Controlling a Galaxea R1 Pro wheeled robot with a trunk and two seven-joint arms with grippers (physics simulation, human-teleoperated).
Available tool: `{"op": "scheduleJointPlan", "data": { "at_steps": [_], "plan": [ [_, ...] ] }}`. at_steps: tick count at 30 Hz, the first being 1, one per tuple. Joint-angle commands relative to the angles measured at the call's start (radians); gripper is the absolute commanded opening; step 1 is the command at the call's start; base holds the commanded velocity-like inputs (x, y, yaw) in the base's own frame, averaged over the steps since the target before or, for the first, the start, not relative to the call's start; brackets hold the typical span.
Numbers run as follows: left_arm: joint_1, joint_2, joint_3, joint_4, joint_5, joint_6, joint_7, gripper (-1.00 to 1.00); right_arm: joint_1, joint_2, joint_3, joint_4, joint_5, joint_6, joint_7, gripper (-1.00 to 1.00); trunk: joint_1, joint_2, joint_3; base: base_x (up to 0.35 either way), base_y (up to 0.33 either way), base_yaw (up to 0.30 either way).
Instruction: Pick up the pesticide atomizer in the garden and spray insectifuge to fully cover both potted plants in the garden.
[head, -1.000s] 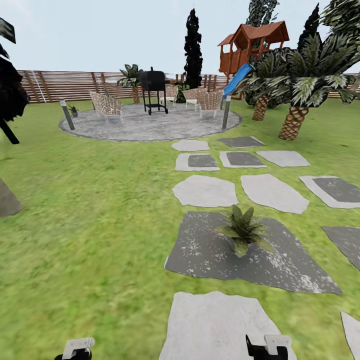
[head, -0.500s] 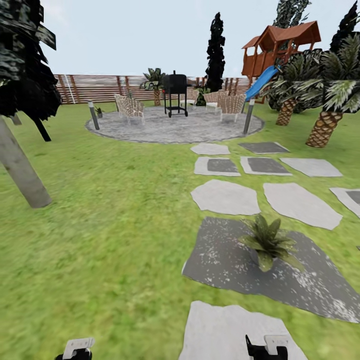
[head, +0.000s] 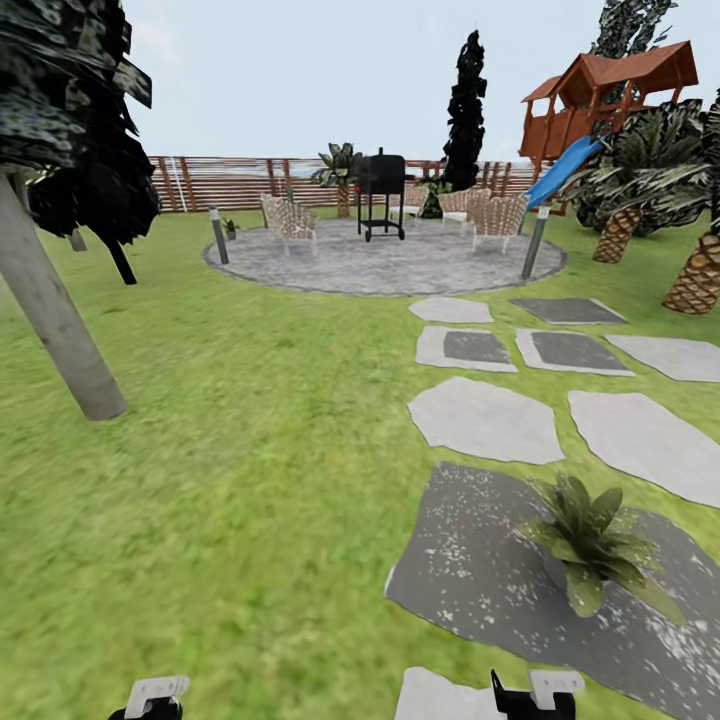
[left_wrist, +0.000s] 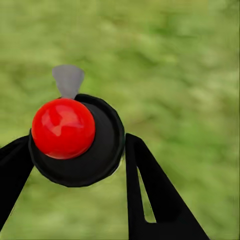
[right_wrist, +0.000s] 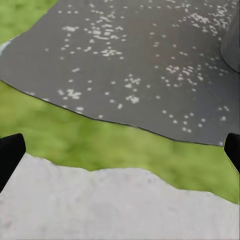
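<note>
Green lawn (head: 230, 450), potted plant (head: 592, 545) on dark paving slab (head: 480, 570) (speckled white), right hand (right_wrist: 120, 150) spread apart, left hand (left_wrist: 75, 150) clamped on red-topped atomizer (left_wrist: 63, 127).

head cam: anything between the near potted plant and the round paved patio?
Head view: pale grey stepping stones and lawn lie between the olive-green potted plant and the round grey patio.

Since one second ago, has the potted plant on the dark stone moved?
No. The potted plant sits at the same spot on its dark paving stone; only the camera turned.
</note>
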Motion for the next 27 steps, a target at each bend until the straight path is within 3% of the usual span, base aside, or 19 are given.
{"op": "scheduleJointPlan", "data": {
  "at_steps": [1,27],
  "plan": [
    [-0.001,0.0,0.009,0.001,-0.009,-0.003,-0.004,-1.0,0.0,0.001,-0.008,-0.001,0.0,-0.002,0.01,1.0,0.0,0.0,-0.001,0.337,0.0,0.018],
    [-0.001,-0.001,0.007,0.001,-0.013,-0.003,-0.005,-1.0,0.0,-0.007,-0.01,-0.003,-0.002,-0.002,0.01,1.0,0.0,0.0,-0.001,0.339,0.0,0.001]
  ]
}}
